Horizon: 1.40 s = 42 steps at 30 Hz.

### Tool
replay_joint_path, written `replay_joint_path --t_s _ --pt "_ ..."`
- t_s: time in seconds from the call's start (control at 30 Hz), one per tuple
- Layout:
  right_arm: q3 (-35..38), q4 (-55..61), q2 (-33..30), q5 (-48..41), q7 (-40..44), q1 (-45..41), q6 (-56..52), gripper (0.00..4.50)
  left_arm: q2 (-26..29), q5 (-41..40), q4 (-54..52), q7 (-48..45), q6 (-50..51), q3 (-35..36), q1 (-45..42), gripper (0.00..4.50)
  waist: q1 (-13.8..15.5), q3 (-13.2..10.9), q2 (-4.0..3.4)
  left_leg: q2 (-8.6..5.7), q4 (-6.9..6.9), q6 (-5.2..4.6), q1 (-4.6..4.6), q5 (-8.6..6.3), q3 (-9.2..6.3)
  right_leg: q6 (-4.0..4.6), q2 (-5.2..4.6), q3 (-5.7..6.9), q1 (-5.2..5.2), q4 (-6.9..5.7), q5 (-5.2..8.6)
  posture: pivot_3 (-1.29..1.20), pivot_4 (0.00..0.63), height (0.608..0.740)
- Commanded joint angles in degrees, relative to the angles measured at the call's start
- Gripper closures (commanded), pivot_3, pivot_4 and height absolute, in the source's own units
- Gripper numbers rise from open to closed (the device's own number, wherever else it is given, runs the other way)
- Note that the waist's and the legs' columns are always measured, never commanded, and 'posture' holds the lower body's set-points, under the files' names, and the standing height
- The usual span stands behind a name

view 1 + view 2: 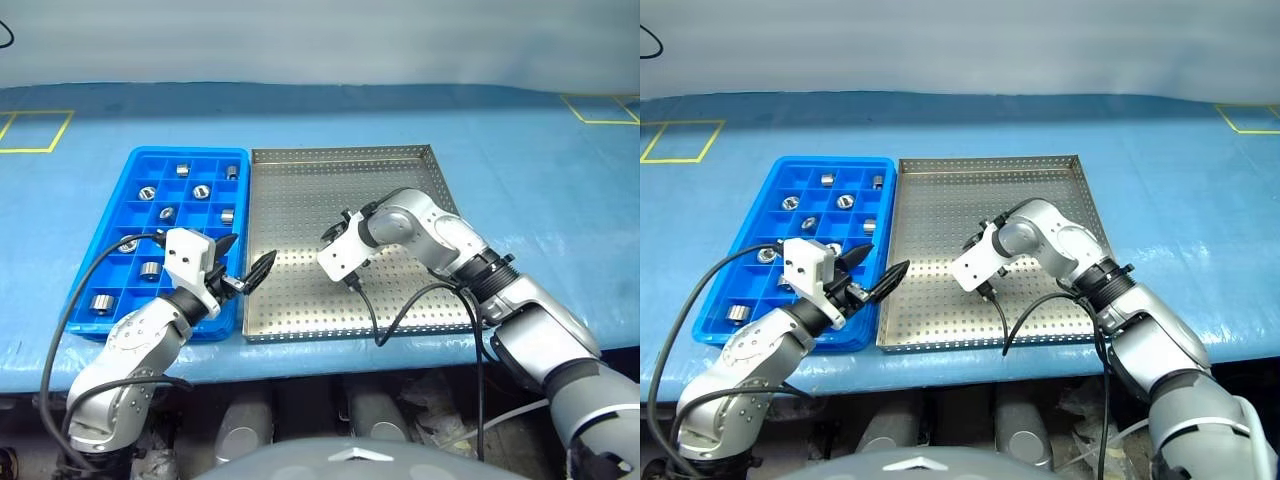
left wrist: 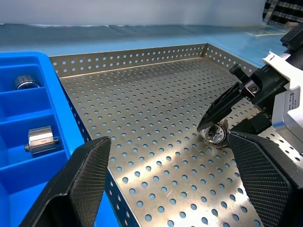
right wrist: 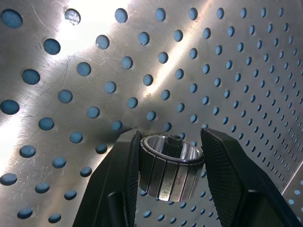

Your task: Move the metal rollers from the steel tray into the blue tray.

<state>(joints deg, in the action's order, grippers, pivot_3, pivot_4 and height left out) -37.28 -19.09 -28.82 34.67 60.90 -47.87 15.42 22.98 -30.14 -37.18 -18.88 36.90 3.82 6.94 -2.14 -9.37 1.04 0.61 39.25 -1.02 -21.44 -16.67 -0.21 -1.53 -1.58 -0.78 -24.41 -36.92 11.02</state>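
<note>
The steel tray (image 1: 300, 320) lies on the blue table, with the blue tray (image 1: 128, 172) against its left side. One metal roller (image 3: 169, 169) stands on the steel tray's perforated floor, and my right gripper (image 3: 170, 138) is shut on it, one finger on each side. The left wrist view shows that roller (image 2: 214, 134) low on the floor under the right fingers (image 2: 222, 106). Several rollers (image 1: 102, 303) sit in compartments of the blue tray. My left gripper (image 1: 250, 252) hovers open and holding nothing over the seam between the two trays, near their front edge.
Yellow tape squares (image 1: 35, 130) mark the blue table at the far left and far right. Black cables (image 1: 400, 310) hang from both wrists over the table's front edge. The steel tray's low rim (image 2: 128, 59) stands between its floor and the blue tray.
</note>
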Motion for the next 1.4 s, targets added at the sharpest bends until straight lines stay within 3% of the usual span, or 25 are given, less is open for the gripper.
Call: replay_joint_path --t_s 0.03,0.37,0.5,0.63,0.83,0.97,1.4 --pt "3.7 5.9 0.2 -1.8 -1.8 1.0 -2.3 2.82 0.1 -0.3 -2.8 -0.3 -1.2 0.7 -0.2 0.17 0.0 0.0 0.0 0.0 0.0 0.0 -0.04 0.0 0.0 -0.01 0.0 0.0 -0.04 0.0 -0.01 -0.06 0.15 0.74" --pt "15.5 26.8 9.3 -13.5 -8.0 8.4 -18.4 2.82 -0.2 -0.1 -2.3 1.7 -1.7 4.7 -0.3 0.17 0.0 0.0 -0.01 0.05 -0.09 0.01 -0.15 0.0 -0.05 -0.25 0.01 0.05 -0.15 0.04 -0.14 -0.07 0.15 0.74" --pt "20.7 34.5 22.1 -24.9 -12.2 13.6 -36.9 2.82 1.1 -2.7 -3.5 2.0 -2.2 13.8 0.5 0.17 -0.2 0.0 -0.01 0.08 -0.08 0.01 -0.15 0.0 -0.04 -0.25 0.03 0.03 -0.18 0.0 -0.14 -0.05 0.15 0.74" --pt "18.1 36.7 25.8 -27.8 -13.6 17.3 -45.3 2.82 4.7 -6.2 -5.0 0.6 -2.2 25.6 3.4 0.17 -0.1 0.0 -0.01 0.17 -0.12 0.05 -0.15 0.01 -0.08 -0.11 0.07 0.11 -0.2 -0.01 -0.06 -0.03 0.15 0.74" --pt "10.7 35.6 28.2 -31.1 -14.5 19.2 -48.7 2.82 6.3 -10.3 -4.8 0.2 -3.3 39.0 8.3 0.17 0.2 0.0 0.01 0.08 -0.12 0.05 -0.16 0.01 -0.07 0.15 0.0 0.12 -0.2 0.03 0.12 0.02 0.15 0.74" --pt "7.3 33.6 30.1 -32.9 -15.4 19.1 -49.0 2.82 5.9 -14.0 -6.1 0.7 -3.3 43.2 10.6 0.17 0.5 0.0 0.04 0.13 -0.14 0.11 -0.15 0.04 -0.14 0.18 0.06 0.18 -0.19 0.0 0.14 0.06 0.15 0.74" --pt "1.7 20.2 36.8 -35.0 -18.0 18.2 -39.3 2.82 1.3 -12.4 -11.8 2.2 -4.1 38.7 23.8 0.17 2.4 0.1 0.28 0.16 -0.21 0.17 -0.14 0.05 -0.18 0.24 0.1 0.23 -0.19 0.03 0.2 0.17 0.15 0.74"
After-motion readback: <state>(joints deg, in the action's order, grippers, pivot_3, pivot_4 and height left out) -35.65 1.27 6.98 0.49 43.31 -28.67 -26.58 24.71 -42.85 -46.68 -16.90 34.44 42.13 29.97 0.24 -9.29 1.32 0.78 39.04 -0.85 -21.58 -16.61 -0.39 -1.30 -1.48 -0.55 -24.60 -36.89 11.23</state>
